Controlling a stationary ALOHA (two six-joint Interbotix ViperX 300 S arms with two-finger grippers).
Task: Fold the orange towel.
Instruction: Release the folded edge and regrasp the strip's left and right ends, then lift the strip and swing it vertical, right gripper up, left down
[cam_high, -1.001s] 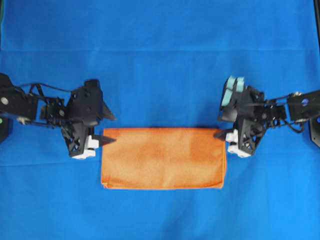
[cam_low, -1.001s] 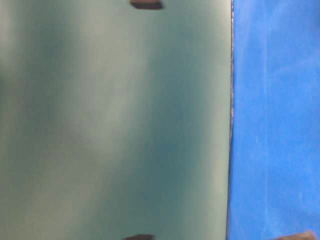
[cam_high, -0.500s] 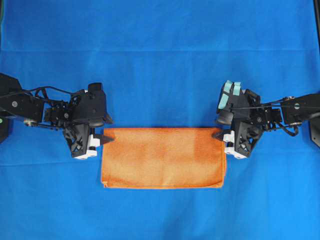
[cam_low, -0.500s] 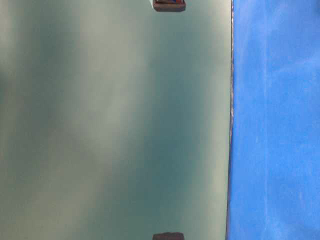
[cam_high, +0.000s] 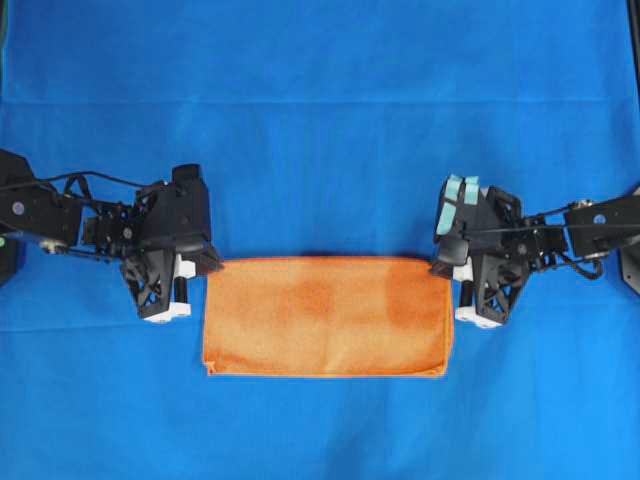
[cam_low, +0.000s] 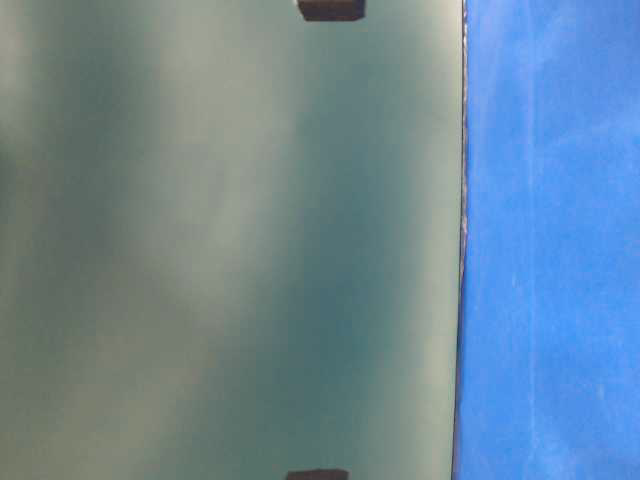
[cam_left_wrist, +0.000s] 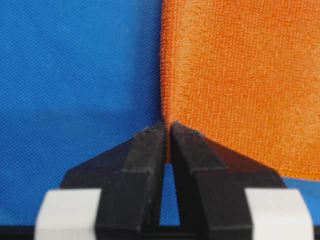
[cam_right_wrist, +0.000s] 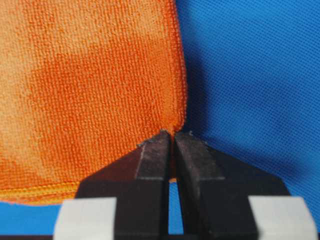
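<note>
From above, we saw the orange towel (cam_high: 326, 316) lying flat on the blue cloth (cam_high: 320, 120), folded into a long shape. The left gripper (cam_high: 200, 270) sat at its top left corner. The right gripper (cam_high: 447, 275) sat at its top right corner.

From the table-level view, we saw a blurry green surface (cam_low: 230, 240), a strip of blue cloth on the right, and dark blocks at the top and bottom edges. The towel was not in it.

From the left wrist, we saw the black fingers (cam_left_wrist: 147, 150) pinched together on the towel's corner (cam_left_wrist: 168, 125).

From the right wrist, we saw the fingers (cam_right_wrist: 155, 155) squeezed together on the other corner (cam_right_wrist: 172, 131) of the towel.
</note>
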